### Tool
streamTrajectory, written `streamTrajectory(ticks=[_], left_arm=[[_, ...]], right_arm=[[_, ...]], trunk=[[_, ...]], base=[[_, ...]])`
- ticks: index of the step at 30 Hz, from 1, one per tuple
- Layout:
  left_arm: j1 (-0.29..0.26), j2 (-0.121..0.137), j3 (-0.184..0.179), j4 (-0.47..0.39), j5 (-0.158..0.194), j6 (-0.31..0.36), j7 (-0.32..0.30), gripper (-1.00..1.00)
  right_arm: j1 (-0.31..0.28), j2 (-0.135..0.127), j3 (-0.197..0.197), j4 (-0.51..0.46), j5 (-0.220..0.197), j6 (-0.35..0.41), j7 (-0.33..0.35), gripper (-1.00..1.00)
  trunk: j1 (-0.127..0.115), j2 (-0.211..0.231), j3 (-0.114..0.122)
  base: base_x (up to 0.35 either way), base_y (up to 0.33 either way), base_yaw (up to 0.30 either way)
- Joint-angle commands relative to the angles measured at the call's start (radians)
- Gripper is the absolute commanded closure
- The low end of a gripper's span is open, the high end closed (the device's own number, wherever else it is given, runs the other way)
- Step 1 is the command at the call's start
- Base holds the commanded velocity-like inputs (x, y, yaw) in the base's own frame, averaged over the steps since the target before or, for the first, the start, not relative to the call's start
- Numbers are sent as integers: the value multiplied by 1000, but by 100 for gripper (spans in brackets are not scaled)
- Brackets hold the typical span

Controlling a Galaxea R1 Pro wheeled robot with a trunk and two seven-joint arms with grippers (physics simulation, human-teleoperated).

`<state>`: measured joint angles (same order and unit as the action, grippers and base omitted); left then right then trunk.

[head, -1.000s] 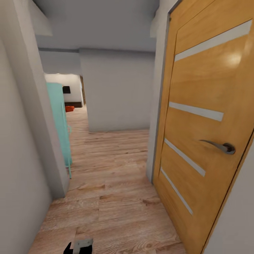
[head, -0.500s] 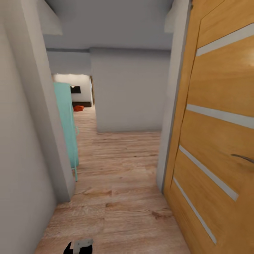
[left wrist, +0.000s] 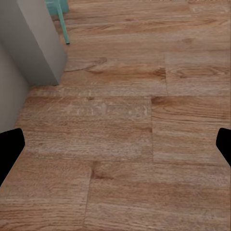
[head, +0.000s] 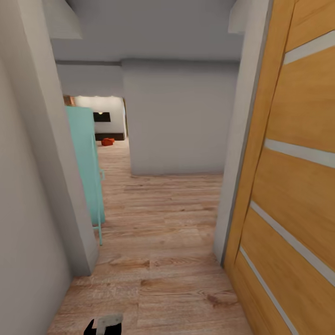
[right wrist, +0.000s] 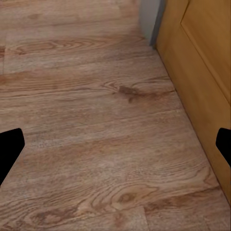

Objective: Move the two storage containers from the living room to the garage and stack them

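Observation:
Far down the hallway, an orange-red storage container (head: 107, 141) sits on the wood floor of the living room (head: 103, 122), in front of a dark low cabinet and below a black TV. It is too small to tell whether it is one box or two. My left gripper (left wrist: 116, 147) is open over bare wood planks, holding nothing. My right gripper (right wrist: 115, 147) is also open and holds nothing, hovering over planks beside the orange-wood door (right wrist: 202, 72). The garage and its floor are out of view.
An orange-wood door (head: 298, 186) with frosted strips stands close on the right. A grey wall corner (head: 56, 186) is close on the left, with a teal cabinet (head: 86, 163) behind it. A grey wall (head: 179, 121) faces me; the hallway continues left of it.
The whole view has shifted: the door has slid right and grown larger, its handle has left the picture, and the far container appears slightly nearer. Both grippers stay open.

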<state>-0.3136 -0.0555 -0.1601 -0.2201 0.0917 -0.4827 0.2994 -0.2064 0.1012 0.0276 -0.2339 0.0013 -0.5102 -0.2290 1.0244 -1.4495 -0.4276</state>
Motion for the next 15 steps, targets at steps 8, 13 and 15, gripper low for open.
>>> streamTrajectory(ticks=[8,13,15], left_arm=[[-1,0,-9,1,10,-4,4,-100],[-1,0,-9,1,10,-4,4,-100],[-1,0,-9,1,10,-4,4,-100]], right_arm=[[-1,0,3,1,1,-2,-6,-100],[-1,0,5,1,3,-2,-6,-100],[-1,0,5,1,3,-2,-6,-100]], trunk=[[1,-1,-3],[1,-1,-7],[1,-1,-9]], base=[[339,0,0],[339,0,0],[339,0,0]])
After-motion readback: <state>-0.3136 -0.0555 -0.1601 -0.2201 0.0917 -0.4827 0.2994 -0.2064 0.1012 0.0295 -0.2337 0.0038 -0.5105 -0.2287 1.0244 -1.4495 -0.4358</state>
